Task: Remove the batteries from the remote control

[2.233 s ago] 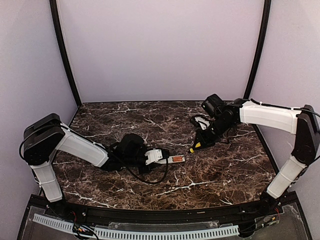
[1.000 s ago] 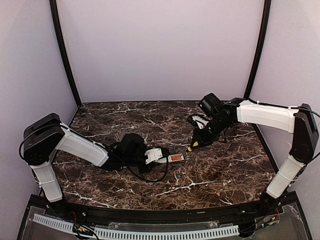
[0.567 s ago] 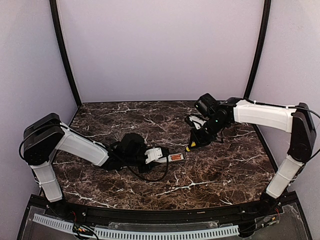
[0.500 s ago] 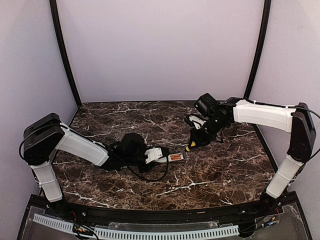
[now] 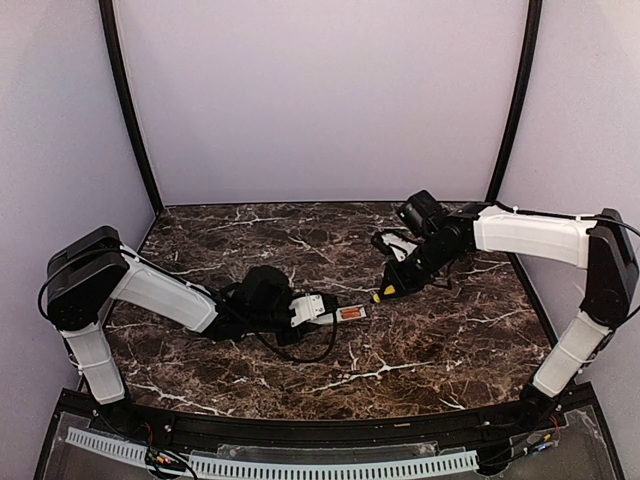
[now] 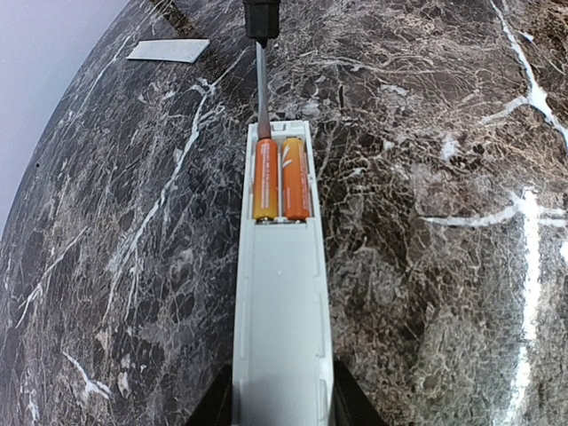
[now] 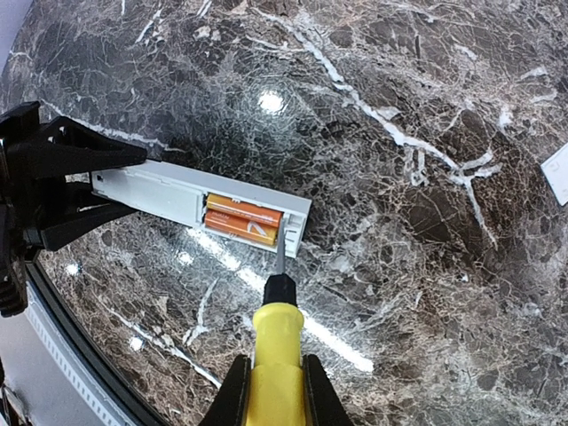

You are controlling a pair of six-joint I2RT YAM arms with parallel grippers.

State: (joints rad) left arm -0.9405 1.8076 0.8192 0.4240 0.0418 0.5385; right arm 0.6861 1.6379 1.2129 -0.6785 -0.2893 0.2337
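The white remote control (image 6: 281,293) lies on the marble with its recess up, and my left gripper (image 6: 280,404) is shut on its near end. Two orange batteries (image 6: 282,179) sit side by side in the recess at its far end; they also show in the right wrist view (image 7: 241,221) and the top view (image 5: 350,314). My right gripper (image 7: 273,390) is shut on a yellow-handled screwdriver (image 7: 276,355). The screwdriver's metal tip (image 6: 263,89) touches the end of the left battery.
The flat white cover strip (image 6: 169,51) lies on the marble beyond the remote, to the left; in the right wrist view its corner (image 7: 557,173) shows at the right edge. The left arm (image 5: 160,295) stretches along the table's left half.
My right gripper has brought the screwdriver leftward and down until its tip reached the remote's open end. The left arm and the remote have not moved.
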